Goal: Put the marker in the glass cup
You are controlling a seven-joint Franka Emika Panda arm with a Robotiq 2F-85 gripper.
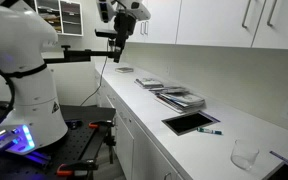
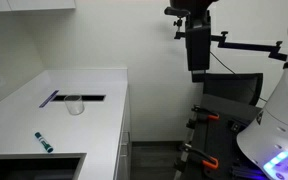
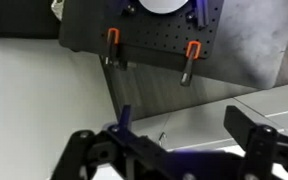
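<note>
The marker (image 1: 209, 131), green with a dark section, lies flat on the white counter; it also shows in an exterior view (image 2: 44, 142). The glass cup (image 1: 246, 153) stands upright and empty on the counter beyond it, and shows in an exterior view (image 2: 75, 104). My gripper (image 1: 119, 45) hangs high in the air off the counter's end, far from both; it also shows in an exterior view (image 2: 197, 60). In the wrist view its fingers (image 3: 164, 140) are spread wide with nothing between them. The marker and the cup are out of the wrist view.
A flat black tray (image 1: 191, 122) lies next to the marker, and another dark tray (image 2: 59, 98) beside the cup. Stacks of flat items (image 1: 179, 97) lie further along the counter. A perforated cart with orange clamps (image 3: 149, 40) stands below the gripper. Cabinets hang above.
</note>
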